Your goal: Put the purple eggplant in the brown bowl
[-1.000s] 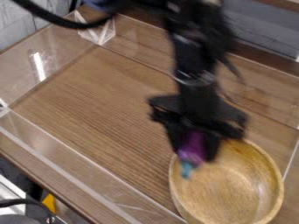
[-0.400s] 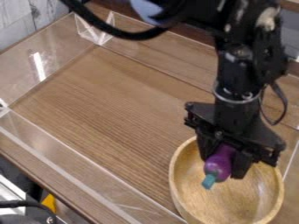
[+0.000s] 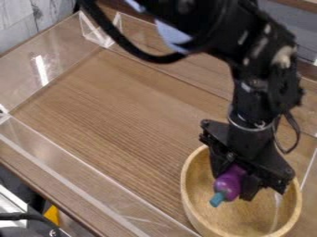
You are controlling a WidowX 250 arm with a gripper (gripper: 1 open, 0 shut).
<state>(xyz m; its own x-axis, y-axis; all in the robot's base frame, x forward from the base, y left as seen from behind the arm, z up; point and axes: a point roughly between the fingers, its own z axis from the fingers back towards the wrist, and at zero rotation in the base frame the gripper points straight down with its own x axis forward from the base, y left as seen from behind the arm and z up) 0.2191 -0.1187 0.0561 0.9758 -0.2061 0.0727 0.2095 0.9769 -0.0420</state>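
Black gripper (image 3: 239, 185) clamped on glossy purple eggplant (image 3: 232, 180), teal tip down, over round grainy wooden bowl (image 3: 198, 206)

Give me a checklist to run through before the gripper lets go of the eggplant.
1. Eggplant held in the gripper: ok, the jaws are shut on it.
2. Eggplant over the bowl, inside the rim: ok.
3. Stem end pointing down toward the bowl floor: ok, the teal tip is lowest.
4. Eggplant touching the bowl floor: cannot tell from this single view.
5. Bowl sitting flat on the wooden table: ok.
6. Bowl free of other things under the eggplant: ok as far as visible; the arm hides part of it.
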